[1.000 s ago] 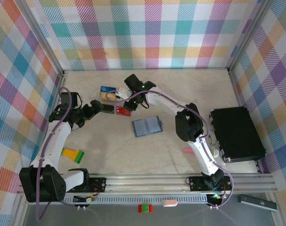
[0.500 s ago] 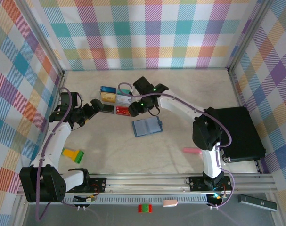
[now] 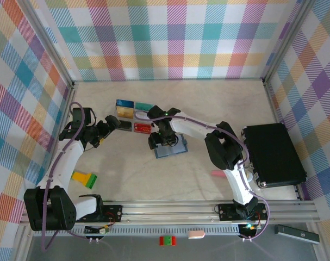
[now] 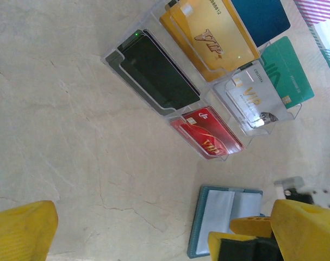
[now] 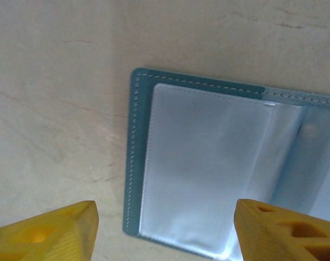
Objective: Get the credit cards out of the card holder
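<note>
left arm + right arm: white links, black joint housings, purple cable looped outside each. fingers yellow plastic, chunky wedges.

cards behind card holder, box right

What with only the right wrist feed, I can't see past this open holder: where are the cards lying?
Observer: Six credit cards lie clustered on the table, beyond the card holder and to its left.
Operator: Is the other arm near them?
Observer: Yes. The left claw hangs open beside the black card, with nothing between its fingers.
Operator: Anything off to my right?
Observer: A closed black case sits at the table's right edge, well apart from the holder.
</note>
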